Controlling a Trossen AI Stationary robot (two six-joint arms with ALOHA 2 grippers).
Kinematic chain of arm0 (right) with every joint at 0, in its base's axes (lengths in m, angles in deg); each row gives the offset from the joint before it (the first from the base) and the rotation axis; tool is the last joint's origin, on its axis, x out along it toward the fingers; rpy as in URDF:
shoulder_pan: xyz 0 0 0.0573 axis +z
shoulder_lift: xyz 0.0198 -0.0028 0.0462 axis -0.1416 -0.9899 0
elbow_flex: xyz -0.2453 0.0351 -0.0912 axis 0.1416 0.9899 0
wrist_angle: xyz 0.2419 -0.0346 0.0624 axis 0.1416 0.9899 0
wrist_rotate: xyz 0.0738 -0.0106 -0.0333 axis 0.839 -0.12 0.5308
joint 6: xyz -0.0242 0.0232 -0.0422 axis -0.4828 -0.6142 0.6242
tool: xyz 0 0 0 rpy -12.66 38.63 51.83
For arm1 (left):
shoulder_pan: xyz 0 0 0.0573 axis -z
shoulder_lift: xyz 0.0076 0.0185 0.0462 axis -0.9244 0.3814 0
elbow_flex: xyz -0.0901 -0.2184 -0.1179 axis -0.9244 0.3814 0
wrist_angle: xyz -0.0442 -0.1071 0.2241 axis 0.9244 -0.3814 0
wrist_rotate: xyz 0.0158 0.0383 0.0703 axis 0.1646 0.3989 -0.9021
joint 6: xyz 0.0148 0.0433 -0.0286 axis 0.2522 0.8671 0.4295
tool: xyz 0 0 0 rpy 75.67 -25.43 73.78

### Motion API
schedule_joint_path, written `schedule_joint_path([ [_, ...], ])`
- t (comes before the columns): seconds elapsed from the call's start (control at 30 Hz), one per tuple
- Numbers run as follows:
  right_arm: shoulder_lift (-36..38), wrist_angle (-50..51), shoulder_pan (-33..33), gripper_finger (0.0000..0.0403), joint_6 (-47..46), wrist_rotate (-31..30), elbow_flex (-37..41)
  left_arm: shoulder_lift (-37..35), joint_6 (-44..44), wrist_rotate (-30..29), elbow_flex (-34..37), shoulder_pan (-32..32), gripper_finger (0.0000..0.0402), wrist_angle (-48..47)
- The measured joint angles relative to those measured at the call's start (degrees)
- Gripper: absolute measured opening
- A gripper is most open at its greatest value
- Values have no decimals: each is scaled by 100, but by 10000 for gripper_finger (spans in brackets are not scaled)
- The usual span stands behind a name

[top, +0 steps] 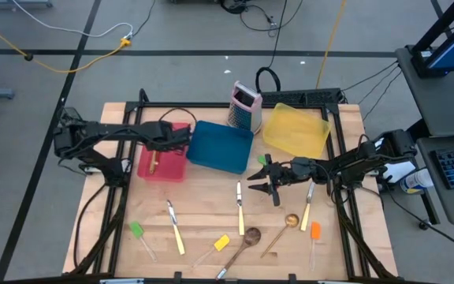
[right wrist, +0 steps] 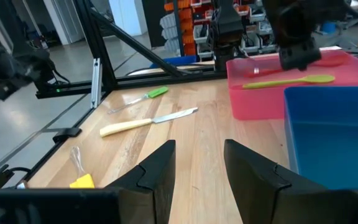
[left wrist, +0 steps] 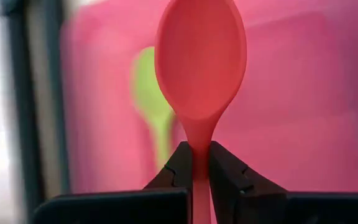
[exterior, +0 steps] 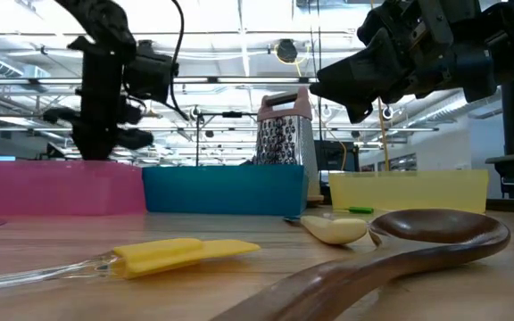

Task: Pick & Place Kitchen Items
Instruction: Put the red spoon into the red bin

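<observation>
1. Nearest the table's front edge lay the unplaced kitchen items: a yellow-bladed spatula with a clear handle [exterior: 172, 255], a dark wooden spoon [exterior: 418, 245], a green-bladed spatula [top: 136, 230], an orange-bladed spatula [top: 315, 230], and pale-handled metal cutlery [top: 174, 226].
2. Mid-table, the right gripper [top: 268, 181] hovered above the wood near the blue tray [top: 219, 147], fingers apart and empty.
3. Farther back, the left gripper [left wrist: 194, 168] stood over the pink-red tray [top: 168, 167], jaws clamped narrow on the neck of a red plastic spoon [left wrist: 201, 62], bowl pointing toward the back of the tray.
4. A light green spoon [right wrist: 289, 81] already lay inside that tray.
5. Judged step: releasing the red spoon. It should be lowered close to the floor, clear of the green spoon and the walls, then the jaws opened fully before lifting straight up, so the spoon neither bounces out nor snags.
6. An upright metal grater with a pink top [top: 245, 106] stood behind the trays.
</observation>
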Motion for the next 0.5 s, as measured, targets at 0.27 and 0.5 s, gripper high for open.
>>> schedule_joint_path([
  [0.27,0,12,0,130,20,0,0,122,188,241,379,-267,20,898],
  [0.5,0,14,-1,130,11,0,0,261,140,467,726,-417,26,1156],
])
